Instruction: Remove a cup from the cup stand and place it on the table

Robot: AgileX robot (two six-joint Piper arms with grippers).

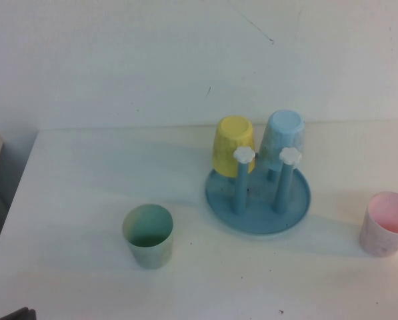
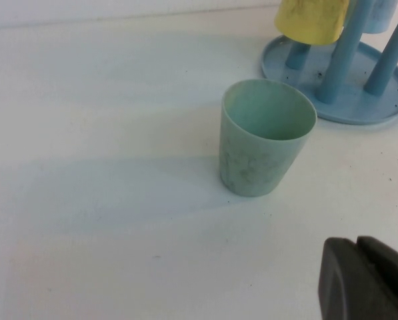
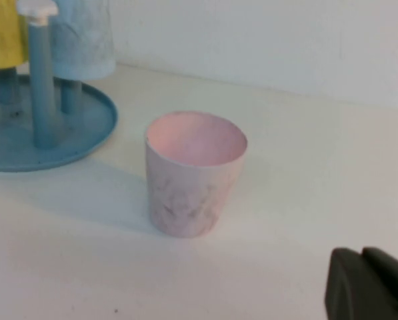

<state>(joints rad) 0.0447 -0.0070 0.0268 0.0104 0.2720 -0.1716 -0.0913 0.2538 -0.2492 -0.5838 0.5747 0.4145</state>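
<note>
White table [image 1: 85, 173]. Left gripper [image 2: 365, 280] near left by the green cup [image 1: 148, 235], jaws shut, empty. Cup stand [image 1: 258, 200] centre. Pink cup [image 1: 385, 224] upright far right on table; right gripper [image 3: 369, 287] beside it, shut, empty. Placement looks done; next, retract clear.

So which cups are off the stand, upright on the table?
The pink cup at right and the green cup at left; yellow and light blue hang inverted on pegs.
</note>
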